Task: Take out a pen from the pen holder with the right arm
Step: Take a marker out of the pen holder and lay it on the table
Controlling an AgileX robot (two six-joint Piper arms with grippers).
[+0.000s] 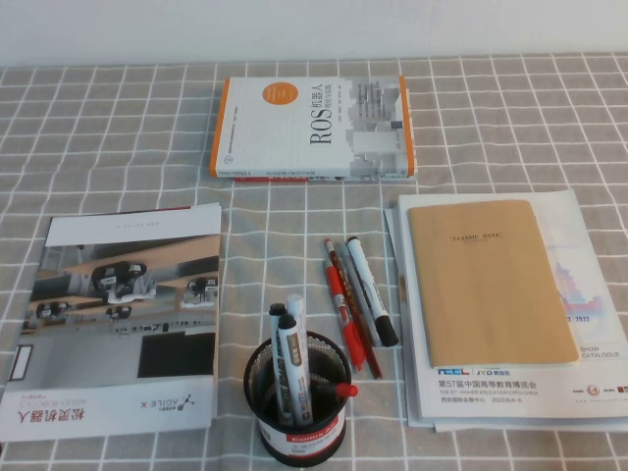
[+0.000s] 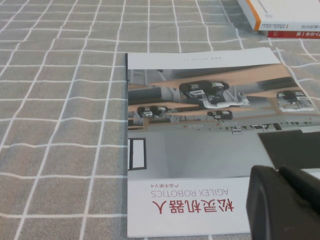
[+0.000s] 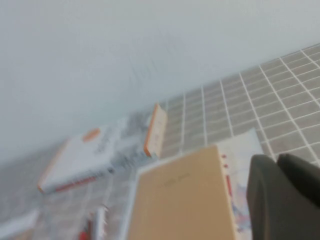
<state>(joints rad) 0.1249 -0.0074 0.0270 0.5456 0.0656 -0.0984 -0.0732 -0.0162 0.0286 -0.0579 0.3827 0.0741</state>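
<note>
Your right gripper [image 3: 277, 167] is clenched on nothing, held back off the near side of the table, with the tan notebook [image 3: 182, 195] ahead of it. Your left gripper [image 2: 278, 175], fingers pressed together and also empty, is also back off the near side, with the brochure [image 2: 200, 150] ahead of it. The pen holder [image 1: 299, 437], a black mesh cup, stands at the near edge, holding black-capped markers [image 1: 287, 358] and a red pen [image 1: 332, 391]. Three more pens [image 1: 358, 304] lie on the table just beyond it.
</note>
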